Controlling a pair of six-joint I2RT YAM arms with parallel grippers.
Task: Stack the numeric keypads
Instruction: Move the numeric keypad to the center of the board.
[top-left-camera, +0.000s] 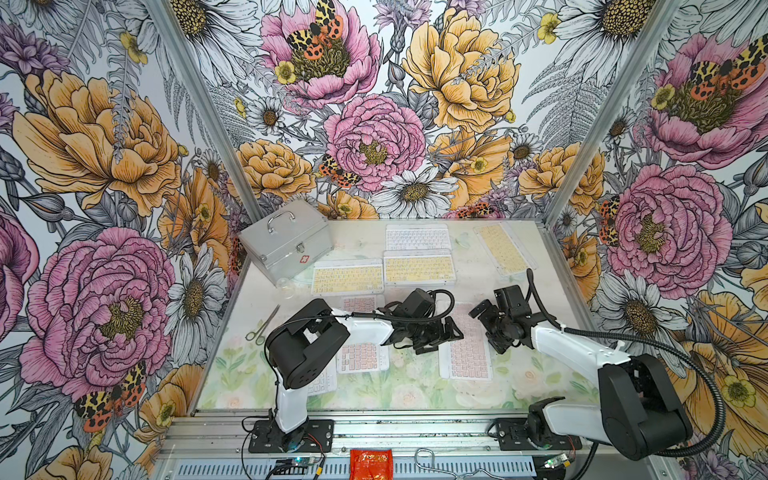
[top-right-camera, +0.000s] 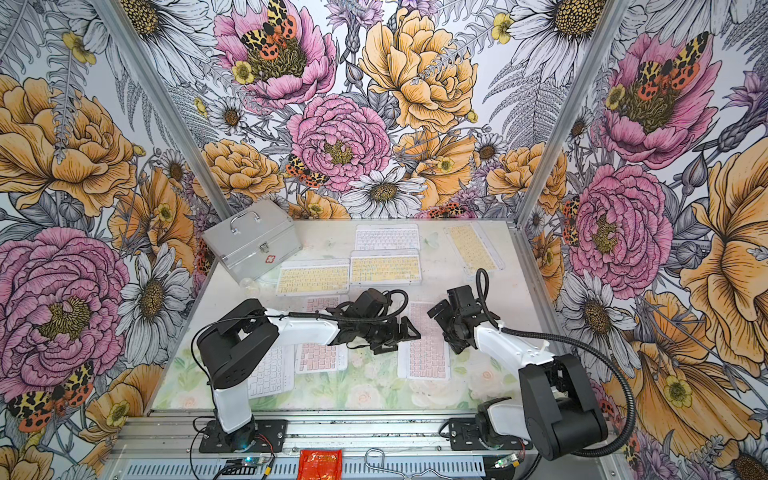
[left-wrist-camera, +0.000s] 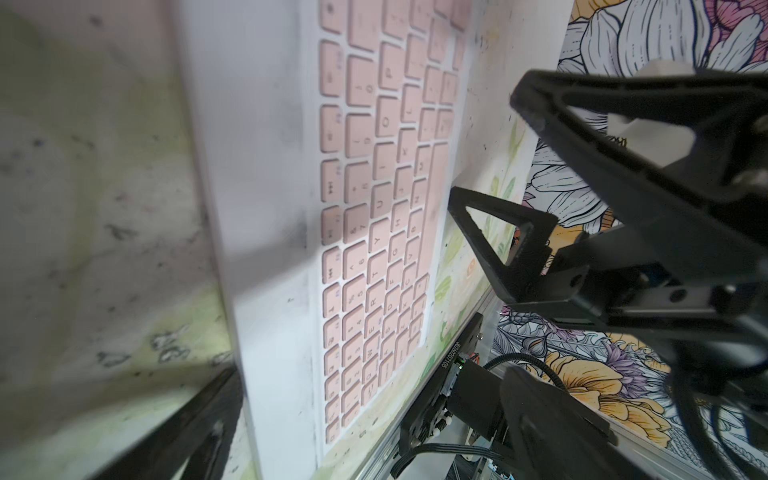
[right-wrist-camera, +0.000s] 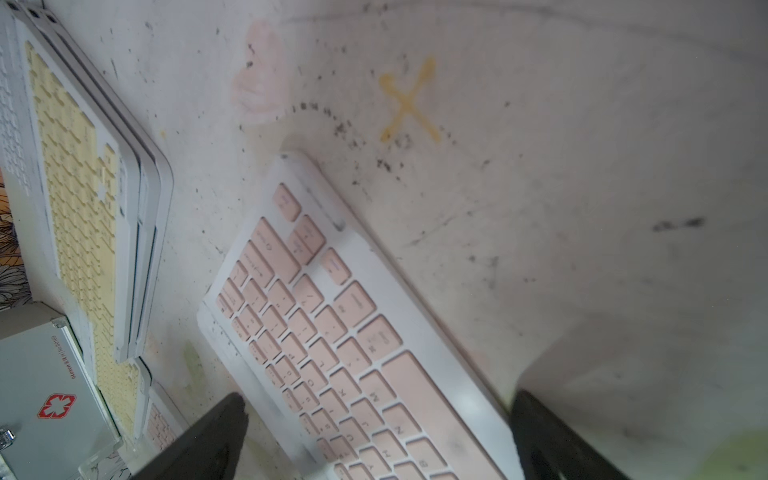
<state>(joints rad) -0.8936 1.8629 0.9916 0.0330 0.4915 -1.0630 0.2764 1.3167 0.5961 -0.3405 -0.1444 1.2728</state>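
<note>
Left end effector (top-left-camera: 440, 338), right end effector (top-left-camera: 486, 328): found open. Pink keypad (top-left-camera: 469, 357) is judged light and stiff; best gripped across its long edges.

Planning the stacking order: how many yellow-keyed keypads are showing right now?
3 yellow keypads: one beside the case, one just right of it atop a small pile, one angled by the far right wall. Others may lie hidden under that pile.

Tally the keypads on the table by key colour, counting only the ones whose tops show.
Yellow keypads: 3
Pink keypads: 2
White keypads: 2
Total: 7 showing; any hidden underneath are not counted.
</note>
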